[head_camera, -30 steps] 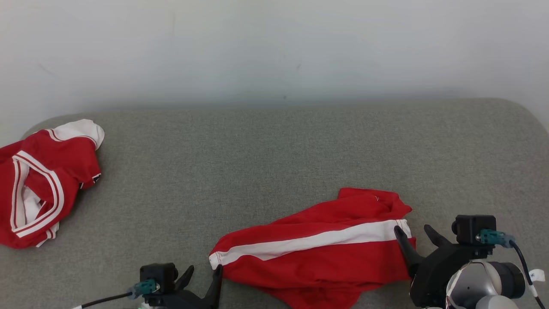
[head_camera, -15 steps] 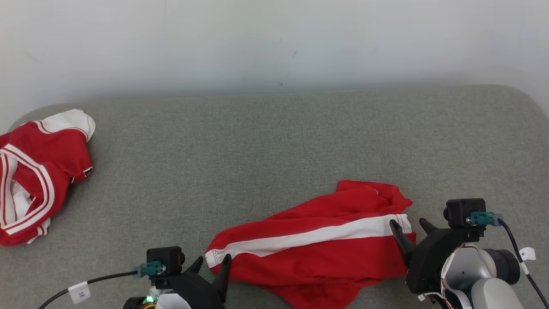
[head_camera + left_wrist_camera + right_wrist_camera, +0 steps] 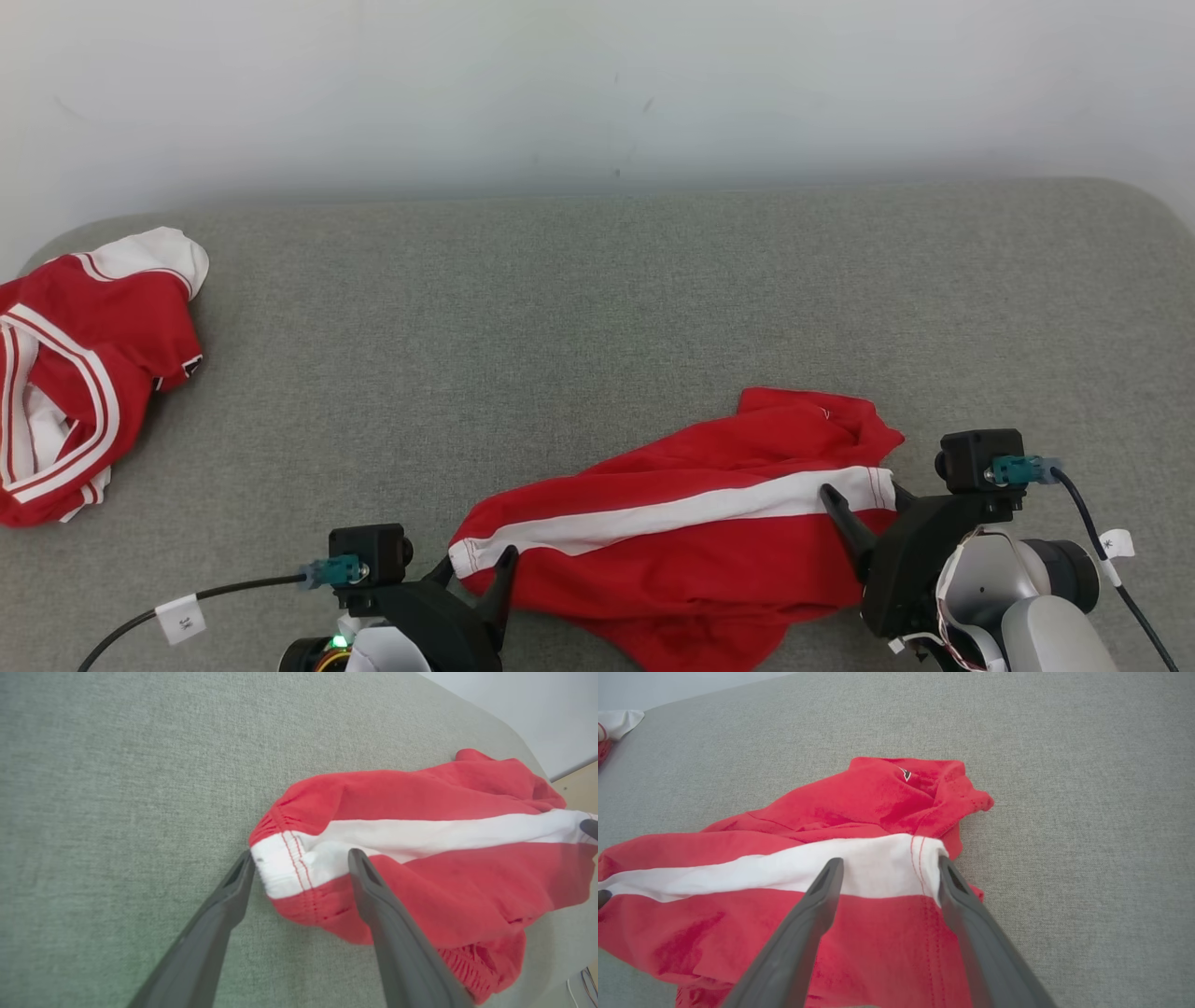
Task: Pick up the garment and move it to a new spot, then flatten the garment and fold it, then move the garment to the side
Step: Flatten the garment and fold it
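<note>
— Which step?
— Picking up: your left gripper (image 3: 474, 558) and right gripper (image 3: 864, 493), jaws apart, straddle the stripe ends of the crumpled red-and-white cloth garment (image 3: 672, 569), lower centre of the head view. Next, I'd say, clamp both and lift evenly.

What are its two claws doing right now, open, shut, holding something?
Left gripper: open, jaws astride one striped end of the red fabric garment with a white stripe.
Right gripper: open, jaws astride its other end.
</note>
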